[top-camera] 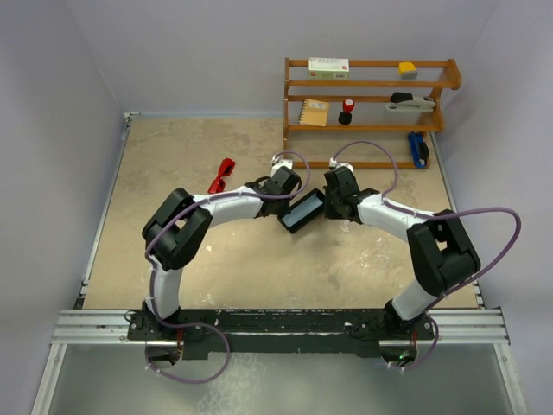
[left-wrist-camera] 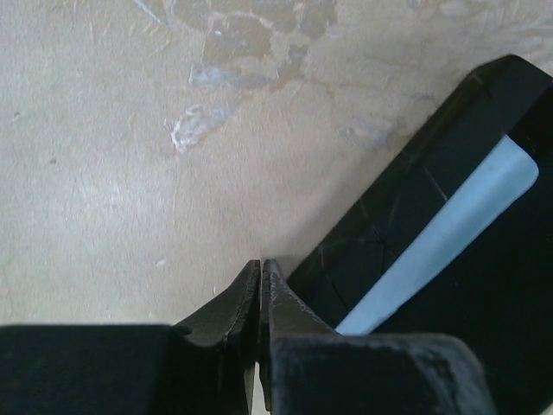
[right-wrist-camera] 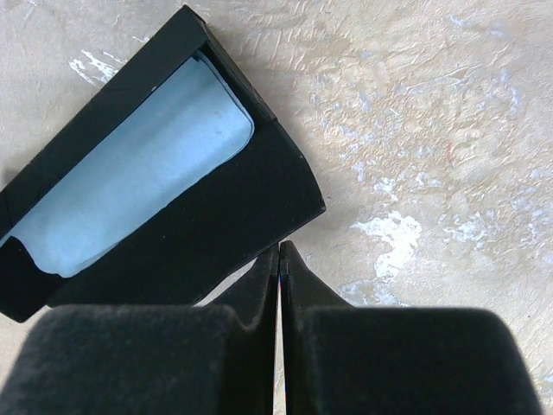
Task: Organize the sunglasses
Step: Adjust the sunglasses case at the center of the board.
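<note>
Open black case [right-wrist-camera: 233, 207] holding the blue cloth [right-wrist-camera: 138, 173], flanked by the closed, empty left gripper [left-wrist-camera: 262, 264] and right gripper [right-wrist-camera: 279, 250]; red sunglasses [top-camera: 222, 175] lie apart on the table [top-camera: 173, 147], not yet cased.

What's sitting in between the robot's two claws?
The open black case, with the light blue cloth inside, sits between the left gripper and the right gripper, both shut. The top view shows it best.

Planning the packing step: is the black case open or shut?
Open. The black case has its interior exposed, with the light blue cloth lying inside.
</note>
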